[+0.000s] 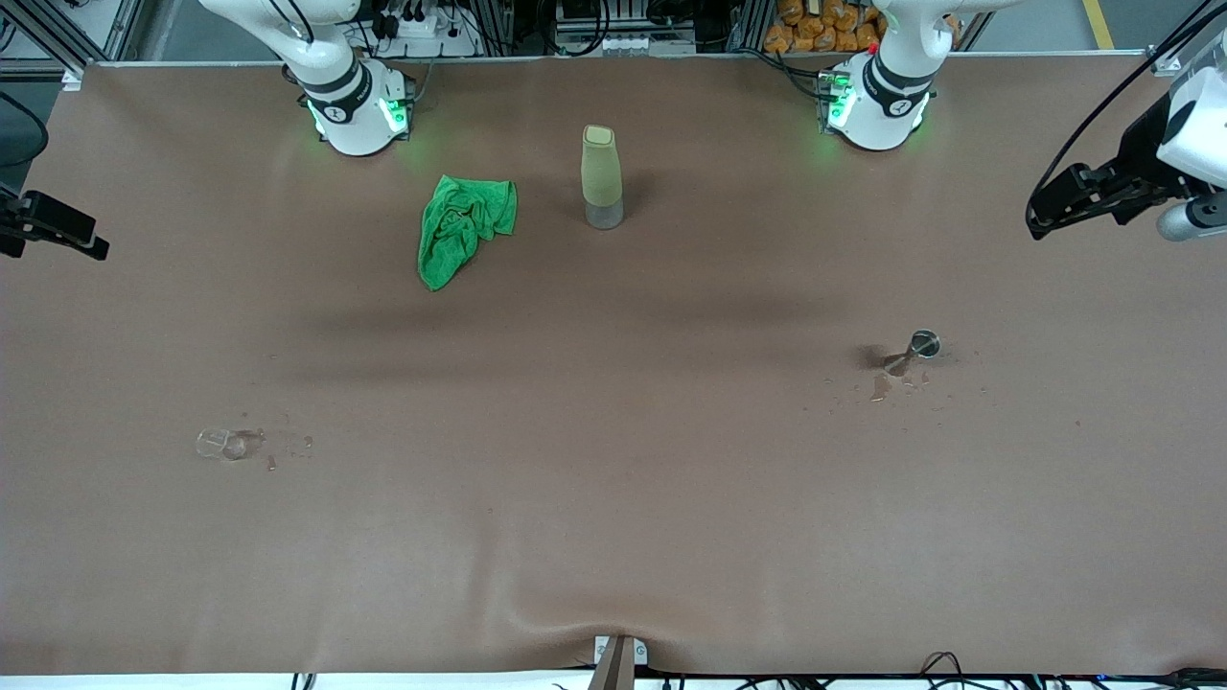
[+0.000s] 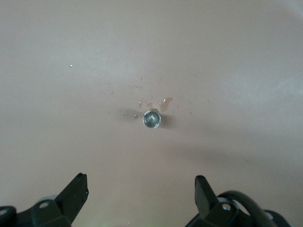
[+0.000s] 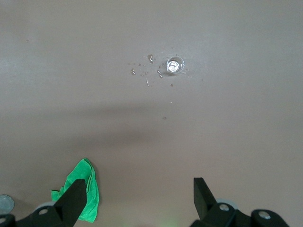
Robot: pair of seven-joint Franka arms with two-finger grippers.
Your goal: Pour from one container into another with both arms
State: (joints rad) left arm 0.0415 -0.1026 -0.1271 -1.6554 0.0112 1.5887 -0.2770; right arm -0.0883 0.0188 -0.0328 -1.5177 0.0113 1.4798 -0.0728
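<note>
The tiny clear cup (image 1: 222, 443) stands on the brown table toward the right arm's end, with droplets beside it; the right wrist view shows it from above (image 3: 174, 65). Toward the left arm's end stands the small silvery metal cup (image 1: 922, 346), upright on its narrow base amid spilled drops, and it is seen as a round rim (image 2: 152, 118) in the left wrist view. My left gripper (image 1: 1040, 218) hangs open high over the table's edge at its end, nothing between its fingers (image 2: 141, 189). My right gripper (image 1: 91, 244) hangs open and empty (image 3: 140, 191) over the table's edge at the right arm's end.
A tall yellowish-green bottle (image 1: 602, 177) stands midway between the two bases. A crumpled green cloth (image 1: 462, 228) lies beside it toward the right arm's end, also visible (image 3: 83, 189) in the right wrist view. Wet spots (image 1: 880, 385) mark the paper by the metal cup.
</note>
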